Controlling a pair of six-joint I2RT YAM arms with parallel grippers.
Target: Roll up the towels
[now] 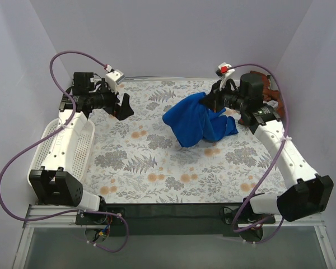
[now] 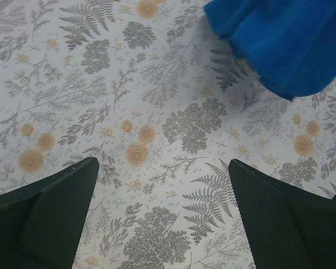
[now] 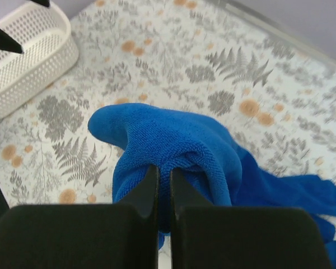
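A crumpled blue towel (image 1: 196,122) hangs bunched over the floral table cloth at the back right. My right gripper (image 1: 213,102) is shut on a fold of it and holds it partly lifted; the right wrist view shows the towel (image 3: 173,140) pinched between the fingers (image 3: 148,190). My left gripper (image 1: 123,108) is open and empty at the back left, above bare cloth; the left wrist view shows both fingers (image 2: 61,207) wide apart and the towel's edge (image 2: 285,39) at the top right.
A white perforated basket (image 1: 64,147) stands along the left edge of the table and shows in the right wrist view (image 3: 22,56). A brown object (image 1: 269,89) lies behind the right arm at the back right corner. White walls enclose the table.
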